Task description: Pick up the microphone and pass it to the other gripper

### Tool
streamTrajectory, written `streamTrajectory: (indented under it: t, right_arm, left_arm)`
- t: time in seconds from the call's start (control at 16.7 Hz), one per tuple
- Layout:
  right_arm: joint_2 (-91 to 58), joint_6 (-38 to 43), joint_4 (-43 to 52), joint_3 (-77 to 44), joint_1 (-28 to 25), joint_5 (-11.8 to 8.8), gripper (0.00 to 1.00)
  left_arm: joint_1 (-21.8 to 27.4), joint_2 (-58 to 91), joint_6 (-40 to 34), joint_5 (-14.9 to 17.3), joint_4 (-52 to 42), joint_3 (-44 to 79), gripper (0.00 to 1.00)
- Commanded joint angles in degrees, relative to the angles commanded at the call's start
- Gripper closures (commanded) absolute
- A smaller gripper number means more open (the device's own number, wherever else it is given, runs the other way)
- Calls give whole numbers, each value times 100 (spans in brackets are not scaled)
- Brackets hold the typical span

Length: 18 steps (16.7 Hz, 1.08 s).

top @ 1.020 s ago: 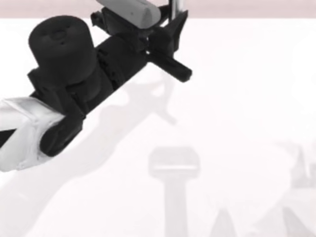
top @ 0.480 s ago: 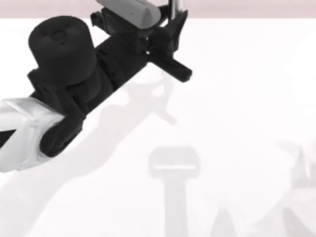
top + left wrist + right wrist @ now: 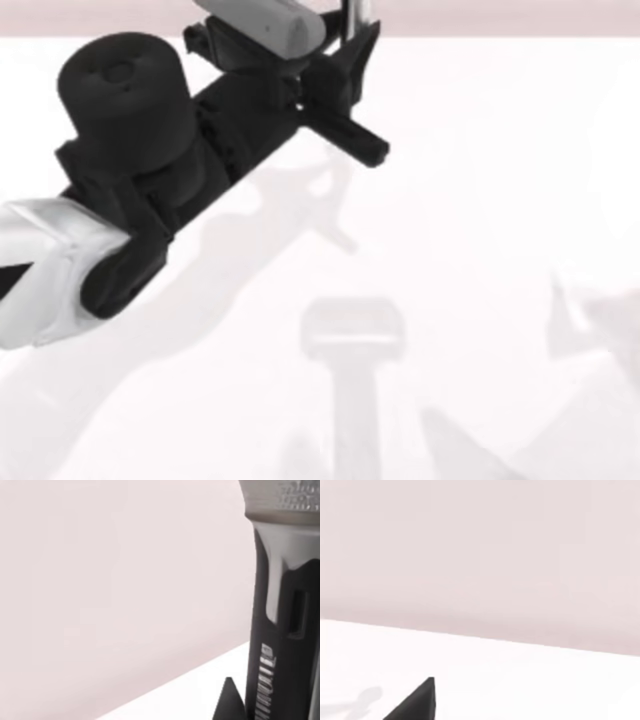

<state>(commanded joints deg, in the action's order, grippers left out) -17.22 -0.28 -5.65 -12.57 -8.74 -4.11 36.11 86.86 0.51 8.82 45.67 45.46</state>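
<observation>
My left gripper (image 3: 345,70) is raised at the top middle of the top view, shut on the microphone (image 3: 357,12), of which only a slim grey part shows at the picture's upper edge. In the left wrist view the microphone (image 3: 285,630) stands close up, with a black handle and grey mesh head, beside one black fingertip (image 3: 229,702). The other finger is hidden behind the handle. My right gripper is out of the top view. Only one black pointed fingertip (image 3: 422,702) of it shows in the right wrist view, above the white table.
The white table (image 3: 480,200) carries soft shadows of both arms at the bottom middle and lower right. A pale pink wall (image 3: 500,15) runs behind its far edge. The bulky black left arm (image 3: 130,130) fills the upper left.
The shadows at the lower right of the table have shifted leftward and changed shape, so the right arm has moved. The left arm and the microphone have stayed still.
</observation>
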Motion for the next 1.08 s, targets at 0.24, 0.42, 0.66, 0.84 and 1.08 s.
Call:
streamTrajectory:
  t: [0.24,0.42,0.66,0.84,1.08]
  right_arm:
    - [-1872,-27,-493,-1135,-803,-374,0]
    - [-3120,-36,-845,-1946,-1385,-649,0]
    - [-4412,-45,-1240,-2825,-1999,-940,0]
    - [-4949,-55,-1425,-3220,-2265,-1065,0]
    - [-5031,-58,-1456,-3285,-2308,-1085,0]
  left_arm:
    - [0,0,0,0,0,0,100]
    - [0,0,0,0,0,0,100]
    - [0,0,0,0,0,0,100]
    - [0,0,0,0,0,0,100]
    - [0,0,0,0,0,0,100]
